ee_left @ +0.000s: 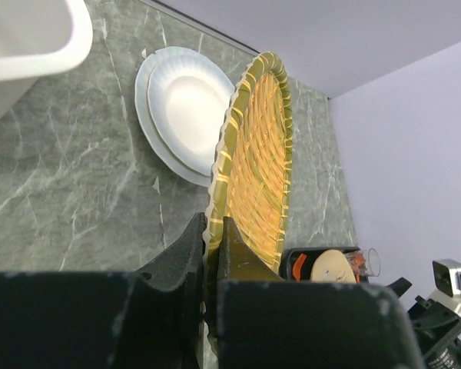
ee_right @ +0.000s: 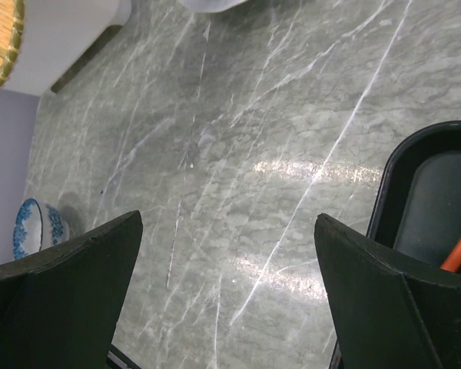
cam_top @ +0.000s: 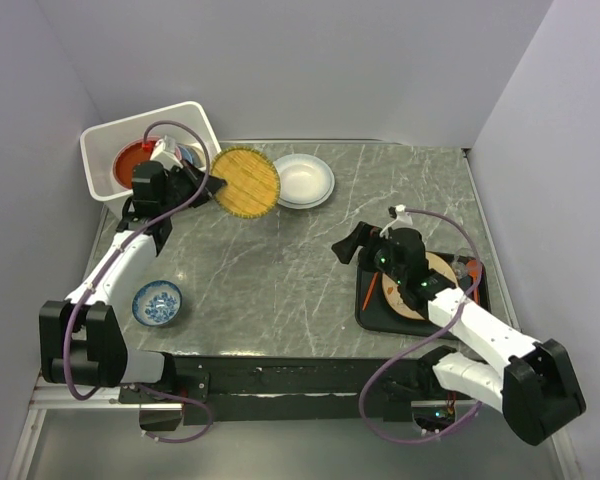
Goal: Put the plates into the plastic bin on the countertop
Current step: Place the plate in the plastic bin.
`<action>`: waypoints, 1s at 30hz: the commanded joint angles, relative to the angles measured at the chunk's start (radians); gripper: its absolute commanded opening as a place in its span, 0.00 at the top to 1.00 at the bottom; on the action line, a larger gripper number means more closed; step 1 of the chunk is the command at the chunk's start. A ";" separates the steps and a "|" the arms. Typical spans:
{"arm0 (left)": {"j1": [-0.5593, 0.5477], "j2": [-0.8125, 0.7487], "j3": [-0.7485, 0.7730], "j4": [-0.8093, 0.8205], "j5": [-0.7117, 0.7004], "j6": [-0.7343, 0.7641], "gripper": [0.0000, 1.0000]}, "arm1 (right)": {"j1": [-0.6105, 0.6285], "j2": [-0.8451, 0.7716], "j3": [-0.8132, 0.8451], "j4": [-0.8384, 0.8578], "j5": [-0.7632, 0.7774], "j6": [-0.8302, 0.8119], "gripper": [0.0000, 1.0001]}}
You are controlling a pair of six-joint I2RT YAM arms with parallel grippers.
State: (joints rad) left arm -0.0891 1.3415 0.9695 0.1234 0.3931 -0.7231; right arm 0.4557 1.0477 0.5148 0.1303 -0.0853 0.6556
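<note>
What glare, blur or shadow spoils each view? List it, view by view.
Right wrist: a white glare streak on the countertop; the open right gripper shows as dark, soft-edged silhouettes. Left wrist: the left gripper is dark and featureless, the woven yellow plate sharp. Top external: even light, soft shadows only.

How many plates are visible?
5: red-orange plate in the plastic bin, woven plate in left end effector, two stacked white plates on countertop, tan plate on black tray; more may be hidden.

Bright, even overhead light; soft shadows; glare streak on the countertop (ee_right: 292,171); near pincer fingers (ee_right: 58,300) blurred.
</note>
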 commanded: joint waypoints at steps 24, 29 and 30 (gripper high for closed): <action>0.150 0.065 0.159 0.022 -0.053 -0.116 0.99 | 0.008 0.086 0.050 0.042 -0.008 -0.048 0.00; 0.176 0.099 0.184 0.035 -0.072 -0.150 0.99 | 0.006 0.081 0.047 0.031 0.001 -0.054 0.00; 0.181 0.105 0.189 0.038 -0.076 -0.153 0.99 | 0.006 0.078 0.045 0.029 0.004 -0.054 0.00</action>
State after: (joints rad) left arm 0.0708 1.4387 1.0874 0.0891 0.3405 -0.8330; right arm 0.4557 1.1343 0.5228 0.1261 -0.0956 0.6231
